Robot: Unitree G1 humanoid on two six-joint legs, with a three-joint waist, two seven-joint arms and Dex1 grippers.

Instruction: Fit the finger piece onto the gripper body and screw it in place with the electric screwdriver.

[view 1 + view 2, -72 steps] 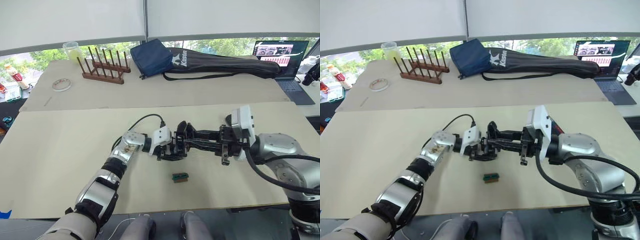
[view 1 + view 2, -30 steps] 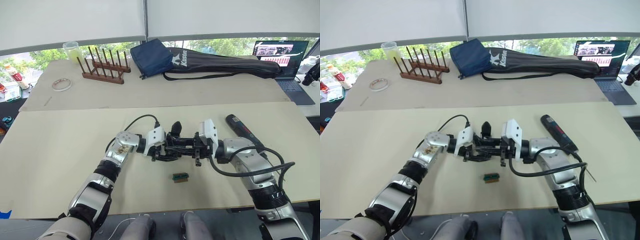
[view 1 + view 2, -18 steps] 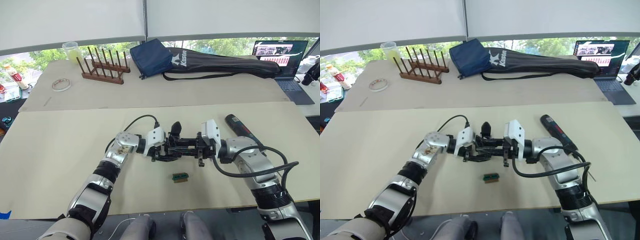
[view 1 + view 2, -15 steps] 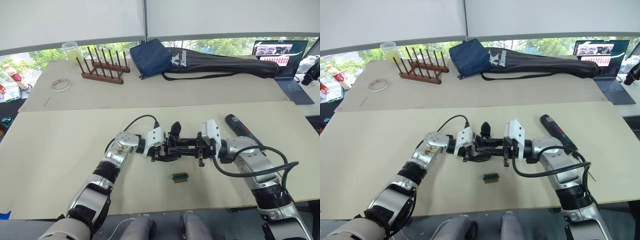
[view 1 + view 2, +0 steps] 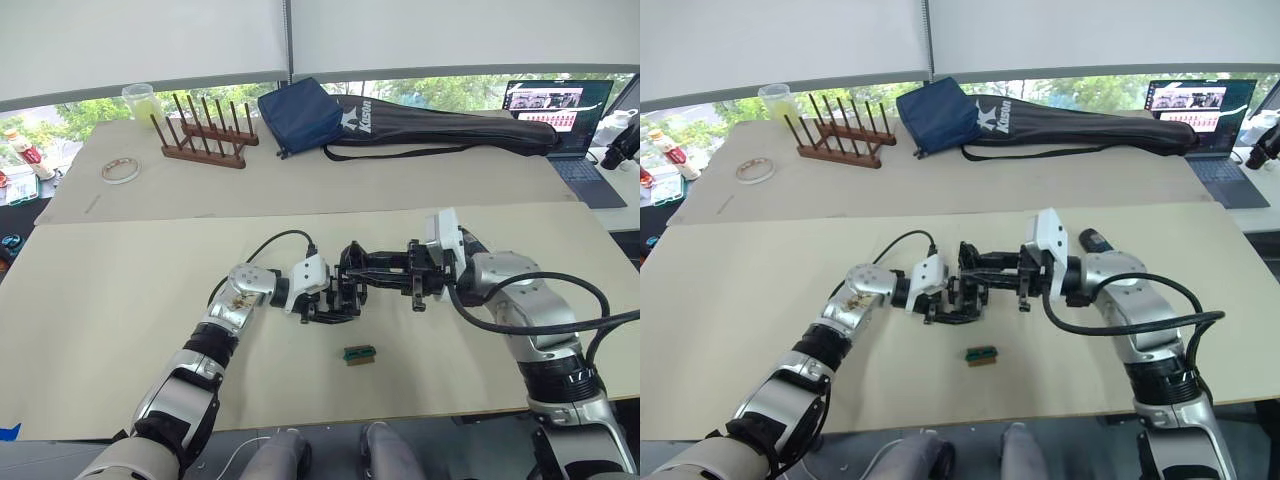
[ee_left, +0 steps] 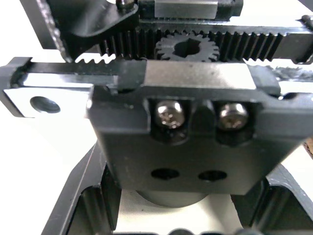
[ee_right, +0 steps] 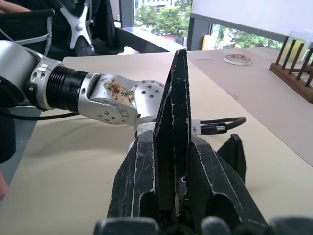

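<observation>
My left gripper (image 5: pixel 330 303) is shut on the gripper body (image 5: pixel 345 291), a black block low over the table's middle. Up close it shows a toothed rack, a gear and two screws (image 6: pixel 200 115). My right gripper (image 5: pixel 366 268) reaches in from the right, just above the body, and is shut on the finger piece (image 7: pixel 172 142), a thin black tapered blade standing between its fingers (image 7: pixel 132 191). The piece's end sits at the body's top; I cannot tell whether it is seated. The electric screwdriver (image 5: pixel 1092 240) lies behind my right forearm, mostly hidden.
A tiny green block (image 5: pixel 360 354) lies on the beige table in front of the grippers. At the back are a wooden rack (image 5: pixel 205 135), a tape roll (image 5: pixel 120 171), a blue pouch (image 5: pixel 300 114), a long black bag (image 5: pixel 450 125) and a laptop (image 5: pixel 560 110).
My right arm has come down and shifted slightly with the finger piece, and its forearm now covers the screwdriver. The left gripper has kept the body in place.
</observation>
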